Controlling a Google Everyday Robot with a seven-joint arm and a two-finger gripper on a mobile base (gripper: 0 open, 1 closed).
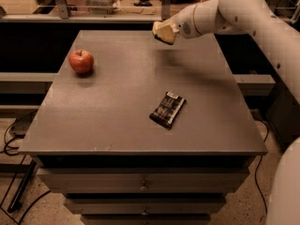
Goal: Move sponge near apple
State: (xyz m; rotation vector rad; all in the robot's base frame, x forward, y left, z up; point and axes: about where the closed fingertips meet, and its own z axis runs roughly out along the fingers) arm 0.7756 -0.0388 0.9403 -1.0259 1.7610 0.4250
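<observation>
A round red apple [81, 61] with a short stem sits on the left part of the grey table [122, 102]. My gripper [165, 32] hangs above the far middle of the table at the end of the white arm [243, 13] reaching in from the right. It is shut on the pale yellow sponge [162, 32], held clear of the surface with a faint shadow under it. The sponge is well to the right of the apple and a little farther back.
A dark striped snack wrapper [167, 109] lies on the table right of centre, toward the front. Drawers [140, 187] sit under the tabletop. A shelf with clutter runs behind the table. Cables lie on the floor at the left.
</observation>
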